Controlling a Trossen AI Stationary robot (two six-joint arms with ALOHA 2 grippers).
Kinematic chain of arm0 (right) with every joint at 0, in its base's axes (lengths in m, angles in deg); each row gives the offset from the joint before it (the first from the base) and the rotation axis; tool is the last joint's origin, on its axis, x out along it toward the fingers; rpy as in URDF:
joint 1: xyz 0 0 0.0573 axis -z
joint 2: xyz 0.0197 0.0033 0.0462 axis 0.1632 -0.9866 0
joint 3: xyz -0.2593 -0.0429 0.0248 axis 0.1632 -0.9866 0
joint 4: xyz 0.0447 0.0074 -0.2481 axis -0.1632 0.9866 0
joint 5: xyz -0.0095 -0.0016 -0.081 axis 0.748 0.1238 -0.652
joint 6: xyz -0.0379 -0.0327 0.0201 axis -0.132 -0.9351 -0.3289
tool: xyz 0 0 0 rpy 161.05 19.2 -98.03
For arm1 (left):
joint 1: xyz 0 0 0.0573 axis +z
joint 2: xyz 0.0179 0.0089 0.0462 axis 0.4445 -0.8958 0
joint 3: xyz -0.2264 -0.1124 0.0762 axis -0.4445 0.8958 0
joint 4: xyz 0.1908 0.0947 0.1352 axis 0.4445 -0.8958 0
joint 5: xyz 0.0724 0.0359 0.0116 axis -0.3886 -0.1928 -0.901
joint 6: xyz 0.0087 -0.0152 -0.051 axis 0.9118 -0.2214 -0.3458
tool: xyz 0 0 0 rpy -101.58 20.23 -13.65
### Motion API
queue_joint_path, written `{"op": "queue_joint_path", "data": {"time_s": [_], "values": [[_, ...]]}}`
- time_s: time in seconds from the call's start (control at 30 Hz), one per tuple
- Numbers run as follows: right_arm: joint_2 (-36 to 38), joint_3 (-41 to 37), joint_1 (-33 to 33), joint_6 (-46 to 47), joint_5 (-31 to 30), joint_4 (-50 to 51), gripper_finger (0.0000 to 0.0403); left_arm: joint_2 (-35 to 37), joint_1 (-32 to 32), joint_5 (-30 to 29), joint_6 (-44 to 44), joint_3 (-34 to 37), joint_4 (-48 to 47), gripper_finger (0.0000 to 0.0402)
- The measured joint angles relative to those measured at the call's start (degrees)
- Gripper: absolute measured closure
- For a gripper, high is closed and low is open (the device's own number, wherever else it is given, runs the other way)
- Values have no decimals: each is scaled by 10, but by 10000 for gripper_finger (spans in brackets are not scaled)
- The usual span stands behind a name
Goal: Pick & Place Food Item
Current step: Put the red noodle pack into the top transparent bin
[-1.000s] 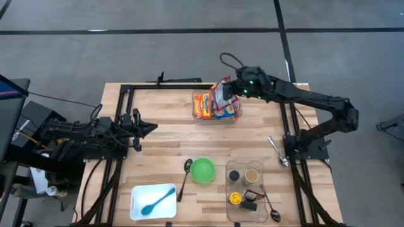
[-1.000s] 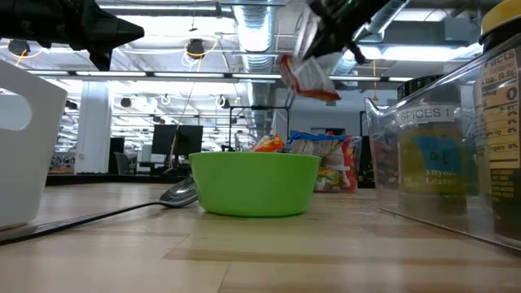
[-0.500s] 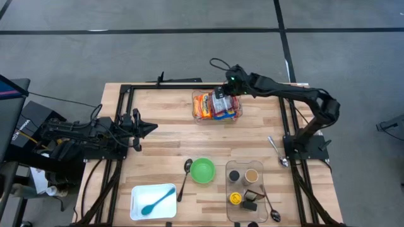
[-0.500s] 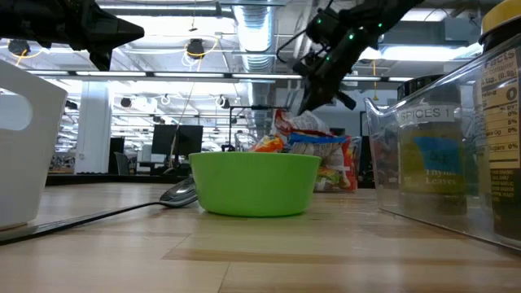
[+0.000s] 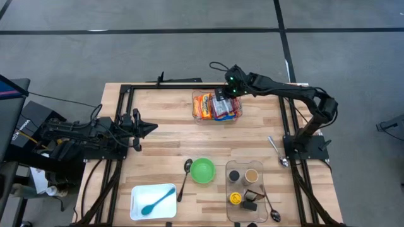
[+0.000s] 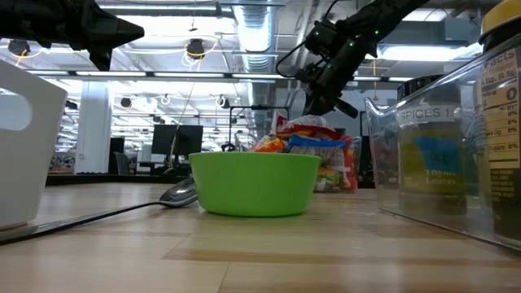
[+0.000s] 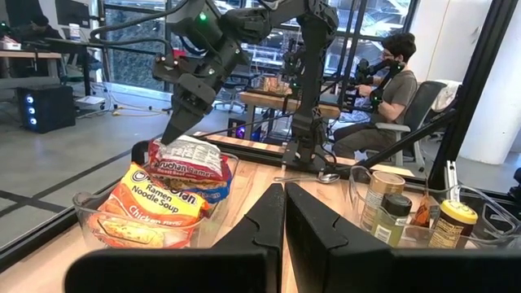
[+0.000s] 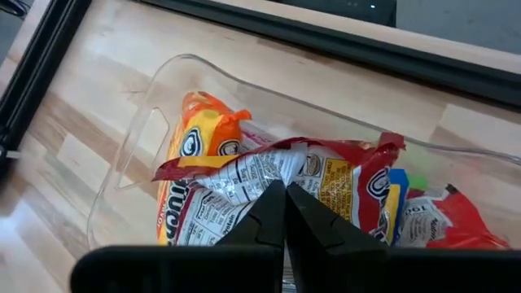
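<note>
High view showed the right gripper (image 5: pixel 222 96) reaching down over a clear bin (image 5: pixel 197 117) at the far side of the table (image 5: pixel 165 145), its jaws pinched on the crimped top edge of a red ramen pack (image 5: pixel 223 108) that lay atop the other packs inside the bin. The left gripper (image 5: pixel 150 128) waited over the table's left side, jaws pressed together on nothing.

The pack looked light, crinkly and slick — likely brittle inside, so an edge pinch on the seam seemed the safest hold, since squeezing the middle could crush the noodles.

Right wrist view caught what the overhead could not: the closed jaws meeting the wrapper, with an orange pack (image 8: pixel 195 155) beneath it. Left wrist view alone showed the "Ramen Noodle Soup" lettering, and a person (image 7: pixel 389 89) seated beyond the table. Low view placed a green bowl (image 6: pixel 256 184) in front of the bin.
</note>
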Motion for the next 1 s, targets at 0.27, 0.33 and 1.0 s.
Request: {"op": "queue_joint_path", "data": {"time_s": [0.27,0.33,1.0], "values": [[0,0,1,-3,2,10,376,0,0,0,0,0,0,394],[0,0,1,-5,2,9,357,0,0,0,0,0,0,394],[22,0,15,-37,5,11,260,0,0,0,0,0,0,394]]}}
